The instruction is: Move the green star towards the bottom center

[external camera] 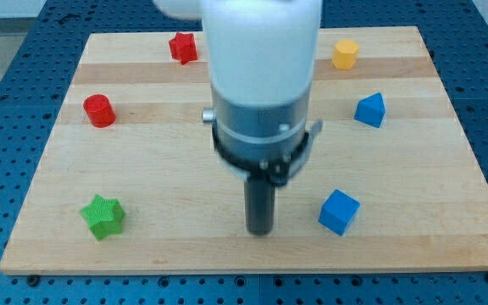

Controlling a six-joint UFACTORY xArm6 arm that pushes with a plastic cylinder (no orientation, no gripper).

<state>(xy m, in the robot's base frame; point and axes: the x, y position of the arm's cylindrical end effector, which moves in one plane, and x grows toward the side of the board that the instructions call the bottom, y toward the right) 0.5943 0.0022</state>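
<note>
Leftmost, red cylinder (98, 111): upright near the board's left edge, in the upper half, well apart from everything else.
Green star (102, 216): low on the view's left, close to the bottom-left corner of the board; directly below the red cylinder, with bare wood between them; well to the left of my tip and touching nothing.
Red star-like block (183, 47): near the view's top edge, left of the arm's white housing, apart from it as seen.
Wooden board (168, 152): pale planks with the grain running left to right, lying on a blue perforated table (7, 93).
Arm (263, 68): white housing and grey collar coming down from the view's top at centre, hiding the board's middle behind it.
My tip (260, 231): lower end of the straight dark rod, near the bottom centre of the board; no jaws to open or close, holding nothing; touching no block; between the green star and the blue cube, closer to the cube.
Blue cube (339, 211): just right of my tip, with a clear gap; turned corner-on.
Yellow block (344, 53): near the view's top, right of the white housing; looks roughly hexagonal.
Blue block (370, 110): peaked top, on the view's right, above the blue cube and below the yellow block.
</note>
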